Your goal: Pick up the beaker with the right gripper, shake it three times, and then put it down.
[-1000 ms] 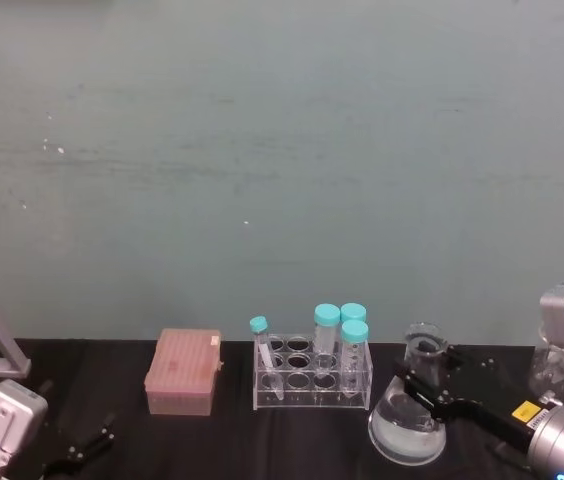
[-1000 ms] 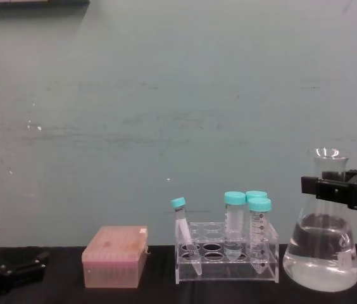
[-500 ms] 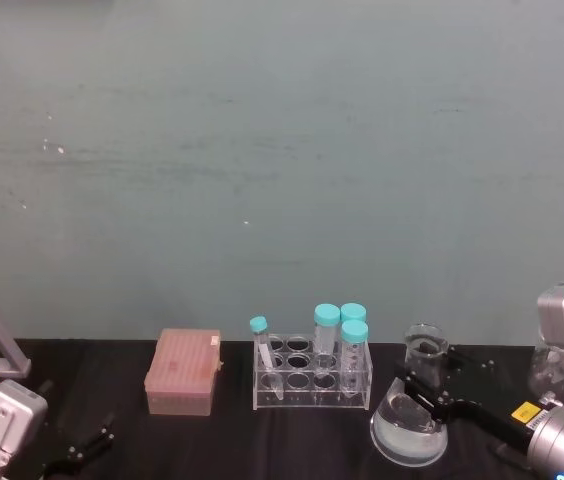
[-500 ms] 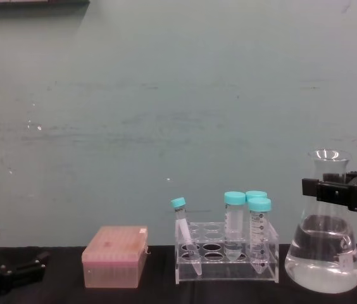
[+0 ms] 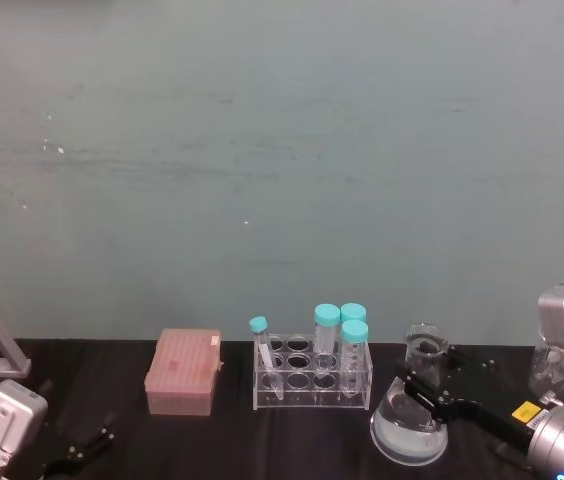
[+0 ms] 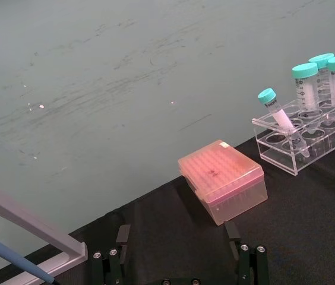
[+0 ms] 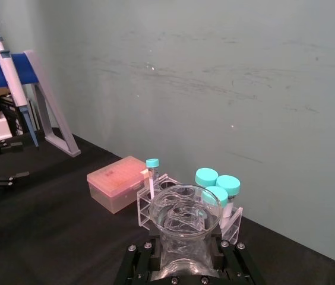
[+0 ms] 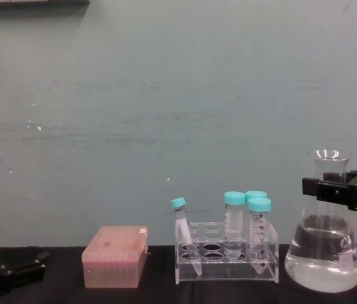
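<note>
The right hand (image 8: 321,187) is clenched on the narrow neck of the clear glass conical flask (image 8: 321,253), one flat black finger on each side, just under the flared lip. The flask is upright near the right end of the black tabletop (image 8: 58,294). Its wide base is low at the surface, but I cannot tell whether it touches.

The chest view gives the flask side-on, with clear liquid filling its lower part and a small white mark low on its right wall. The head view (image 5: 407,430) looks down on it instead and also takes in the silver arm behind the right hand (image 5: 427,375). The right wrist view looks straight into the open mouth (image 7: 182,217), the fingers close against the glass on both sides.

Just left of the flask stands a clear plastic tube rack (image 8: 226,263) holding teal-capped tubes (image 8: 235,215), three upright and a smaller one leaning. Further left lies a pink lidded box (image 8: 114,256).

The left hand (image 8: 11,269) rests low near the tabletop's left end. The left wrist view shows its fingers (image 6: 247,267) spread apart and empty. Beyond the box, the right wrist view catches a blue-and-white pipette (image 7: 10,77) on a grey stand.
</note>
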Robot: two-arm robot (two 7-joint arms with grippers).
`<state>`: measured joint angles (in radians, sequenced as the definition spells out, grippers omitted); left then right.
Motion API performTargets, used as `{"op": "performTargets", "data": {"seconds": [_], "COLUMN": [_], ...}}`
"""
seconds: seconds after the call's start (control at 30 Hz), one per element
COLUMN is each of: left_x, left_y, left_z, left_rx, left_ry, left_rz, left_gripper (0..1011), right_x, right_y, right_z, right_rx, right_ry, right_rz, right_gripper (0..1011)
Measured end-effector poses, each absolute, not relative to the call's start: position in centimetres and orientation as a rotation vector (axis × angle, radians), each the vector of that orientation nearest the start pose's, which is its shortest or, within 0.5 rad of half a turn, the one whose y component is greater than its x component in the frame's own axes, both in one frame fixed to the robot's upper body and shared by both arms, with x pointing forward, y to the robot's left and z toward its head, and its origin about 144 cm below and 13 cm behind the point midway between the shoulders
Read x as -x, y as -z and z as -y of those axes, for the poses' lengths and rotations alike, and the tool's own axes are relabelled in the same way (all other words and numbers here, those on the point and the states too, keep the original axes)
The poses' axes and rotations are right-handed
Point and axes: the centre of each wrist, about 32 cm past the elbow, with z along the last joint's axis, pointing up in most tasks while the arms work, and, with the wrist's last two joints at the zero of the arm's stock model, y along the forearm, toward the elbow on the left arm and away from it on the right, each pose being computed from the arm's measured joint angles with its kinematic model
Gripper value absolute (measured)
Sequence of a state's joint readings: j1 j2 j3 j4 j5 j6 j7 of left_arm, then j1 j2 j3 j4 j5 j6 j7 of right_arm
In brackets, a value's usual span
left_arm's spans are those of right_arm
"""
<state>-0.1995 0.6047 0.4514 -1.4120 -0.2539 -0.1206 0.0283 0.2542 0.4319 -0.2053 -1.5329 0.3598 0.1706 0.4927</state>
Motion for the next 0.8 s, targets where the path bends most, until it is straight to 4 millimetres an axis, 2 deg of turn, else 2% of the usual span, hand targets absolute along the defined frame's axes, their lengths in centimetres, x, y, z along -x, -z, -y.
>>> {"op": "performTargets", "data": {"seconds": [0.57, 0.8], "left_x": [-48.9, -48.9], "left_y": [-114.0, -114.0], "left_z": [-31.0, -31.0], "left_rx": [-0.304, -0.304], "left_ry": [-1.248, -1.248], "left_rz": [0.285, 0.285], "left_gripper": [1000, 1000], "right_x": [-53.1, -53.3], "right_y": [-122.5, -122.4], "right_z": [30.1, 29.5], "right_rx": [0.163, 0.154], "right_ry": [0.985, 0.957], "right_rz": [-0.062, -0.066], "right_gripper": [453, 453]}}
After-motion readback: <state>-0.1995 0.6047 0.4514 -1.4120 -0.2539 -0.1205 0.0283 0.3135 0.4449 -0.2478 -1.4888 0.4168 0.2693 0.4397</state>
